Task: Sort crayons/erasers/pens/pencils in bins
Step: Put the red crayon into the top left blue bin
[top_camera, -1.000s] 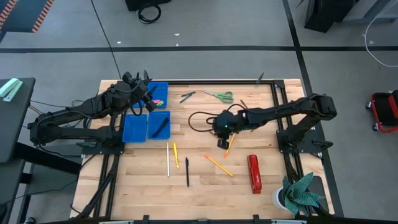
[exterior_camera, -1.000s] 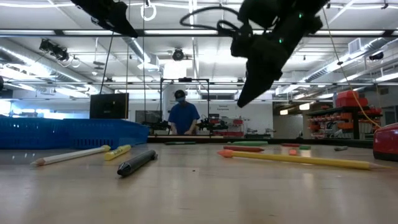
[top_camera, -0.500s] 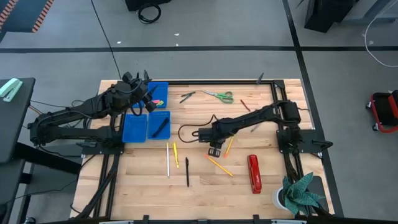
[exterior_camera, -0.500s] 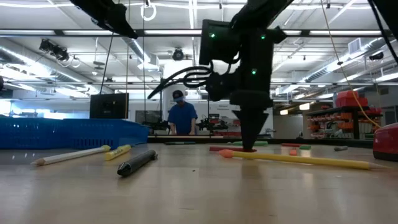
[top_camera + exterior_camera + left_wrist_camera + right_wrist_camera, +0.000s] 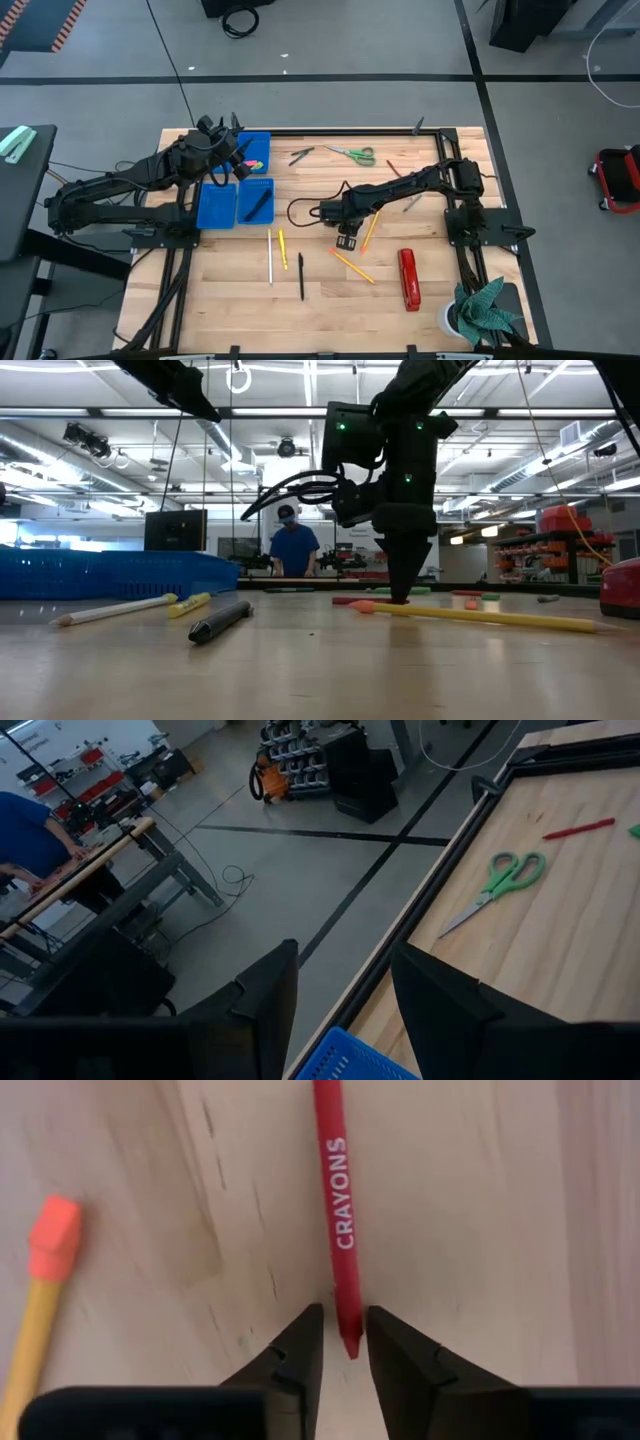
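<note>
A: What is seen nearest the red stapler [image 5: 408,279]?
B: Just beside it on the worktop [image 5: 330,300] an orange pencil [image 5: 352,265] is laid; past that, the right gripper [image 5: 346,241] is lowered to the wood, its tips set either side of a red crayon [image 5: 339,1210] at one end, with the jaws narrowly parted.

A: And farther from the stapler?
B: A white pencil [image 5: 269,256], a yellow pencil [image 5: 282,248] and a black pen [image 5: 300,276] are laid near one another. Farthest off, the blue bins [image 5: 218,204] are grouped, and the left gripper [image 5: 236,152] is held above them, fingers spread and nothing held.
</note>
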Controlling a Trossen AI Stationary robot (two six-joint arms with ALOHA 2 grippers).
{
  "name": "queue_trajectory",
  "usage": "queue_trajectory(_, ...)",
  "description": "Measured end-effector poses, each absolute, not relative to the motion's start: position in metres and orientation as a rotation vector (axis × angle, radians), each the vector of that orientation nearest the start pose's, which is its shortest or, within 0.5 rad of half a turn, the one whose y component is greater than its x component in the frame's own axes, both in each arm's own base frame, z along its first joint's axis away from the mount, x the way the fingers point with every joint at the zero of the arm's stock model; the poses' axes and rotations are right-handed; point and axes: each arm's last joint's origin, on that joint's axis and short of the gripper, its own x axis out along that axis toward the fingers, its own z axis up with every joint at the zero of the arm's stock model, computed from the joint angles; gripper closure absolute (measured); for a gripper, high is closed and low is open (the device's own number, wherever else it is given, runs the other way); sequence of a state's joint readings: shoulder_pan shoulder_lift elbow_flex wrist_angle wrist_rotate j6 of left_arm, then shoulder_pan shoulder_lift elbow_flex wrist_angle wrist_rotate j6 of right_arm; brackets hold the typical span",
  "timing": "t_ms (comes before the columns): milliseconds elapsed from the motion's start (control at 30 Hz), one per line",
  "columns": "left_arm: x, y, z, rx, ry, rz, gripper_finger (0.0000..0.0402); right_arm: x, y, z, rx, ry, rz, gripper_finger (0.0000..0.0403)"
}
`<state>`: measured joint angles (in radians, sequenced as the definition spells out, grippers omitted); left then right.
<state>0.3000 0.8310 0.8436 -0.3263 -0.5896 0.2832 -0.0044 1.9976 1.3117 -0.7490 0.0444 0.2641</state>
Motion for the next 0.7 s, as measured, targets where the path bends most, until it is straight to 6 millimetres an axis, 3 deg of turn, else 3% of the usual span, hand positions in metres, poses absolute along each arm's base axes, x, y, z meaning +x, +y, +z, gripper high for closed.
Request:
queue_trajectory(533, 0.161, 0.067, 0.333, 0.307, 0.443, 0.832, 0.023, 0.372, -0.003, 0.14, 0.073, 1.401, -0.126, 0.0379)
queue_trajectory(700, 0.161, 0.067, 0.333, 0.307, 0.443, 0.832, 0.023, 0.37, -0.004, 0.162, 0.079, 1.325, -0.124, 0.0386)
